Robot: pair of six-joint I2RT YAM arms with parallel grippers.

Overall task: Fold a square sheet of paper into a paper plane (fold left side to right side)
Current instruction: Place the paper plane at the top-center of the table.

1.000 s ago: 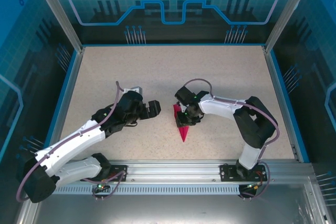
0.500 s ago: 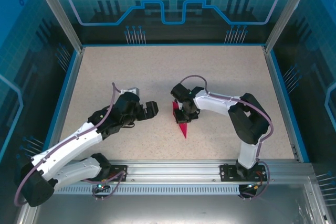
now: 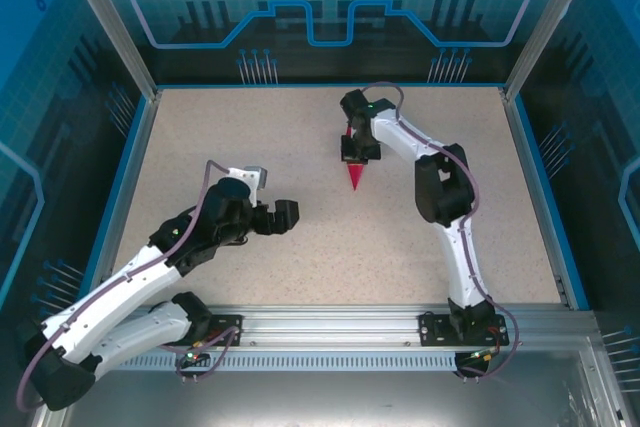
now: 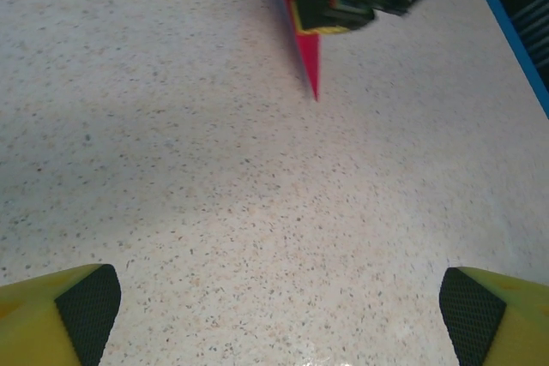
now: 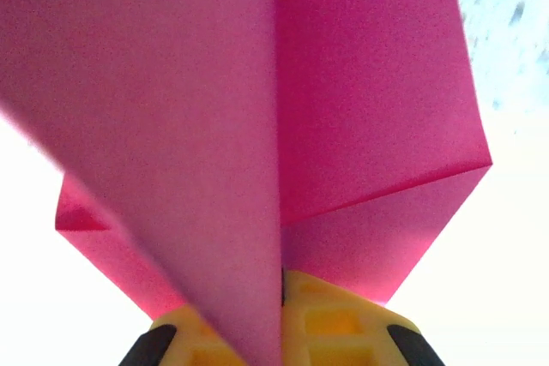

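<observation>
Right gripper — jaws together, clamped on the middle of the thin magenta-pink square sheet of paper, creased into a narrow dart. Location: far centre of the speckled beige table. Long axis: far-to-near, running toward the arm bases, tip nearest. Left gripper — jaws wide apart, empty, well apart to the near left. Right arm judged better placed for the next fold.
</observation>
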